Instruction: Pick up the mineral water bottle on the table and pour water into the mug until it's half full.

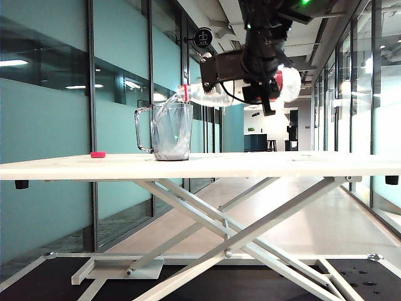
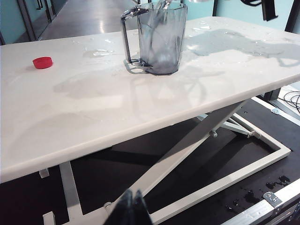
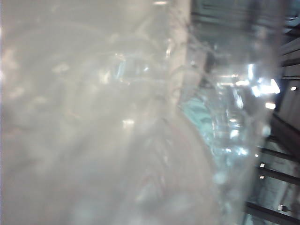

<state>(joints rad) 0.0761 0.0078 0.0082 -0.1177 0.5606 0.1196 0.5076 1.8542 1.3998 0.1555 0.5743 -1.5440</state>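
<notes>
The mineral water bottle (image 1: pixel 213 95) lies almost level in the air, its red-ringed mouth at the rim of the mug (image 1: pixel 172 132). My right gripper (image 1: pixel 260 88) is shut on the bottle's labelled body above the table (image 1: pixel 282 164). The right wrist view is filled by the blurred clear bottle (image 3: pixel 117 117), and the fingers are hidden there. Streaks of water (image 1: pixel 166 111) slant down inside the mug (image 2: pixel 159 40); its level is unclear. My left gripper (image 2: pixel 132 206) is shut and empty, low in front of the table (image 2: pixel 93 108), and does not show in the exterior view.
A red bottle cap (image 1: pixel 98 154) lies on the table left of the mug, also the cap (image 2: pixel 42 62) in the left wrist view. Wet patches (image 2: pixel 98 52) glisten around the mug. The scissor-leg frame (image 1: pixel 238 232) stands below.
</notes>
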